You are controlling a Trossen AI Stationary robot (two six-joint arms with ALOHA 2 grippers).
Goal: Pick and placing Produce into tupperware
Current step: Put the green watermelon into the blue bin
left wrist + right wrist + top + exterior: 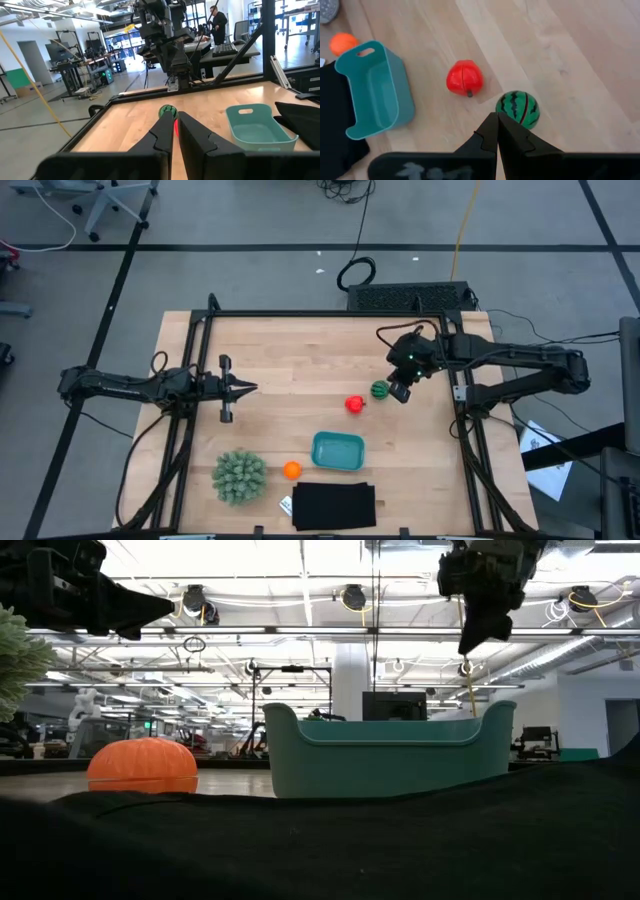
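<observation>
The dark green striped ball (379,390) (518,108) and the red fruit (354,404) (464,78) rest on the wooden table, right of centre. The orange ball (291,470) (142,764) sits near the front edge, left of the teal tupperware (338,450) (388,752), which holds nothing. My right gripper (400,392) (497,117) is shut and hovers above the table just right of the striped ball, touching nothing. My left gripper (247,387) (175,120) is shut and waits over the table's left part, pointing right.
A spiky pale-green plant (239,476) stands at the near left. A black flat rectangle (334,506) lies at the near edge, in front of the tupperware. A black frame (300,314) borders the table. Bare wood lies at the centre and far side.
</observation>
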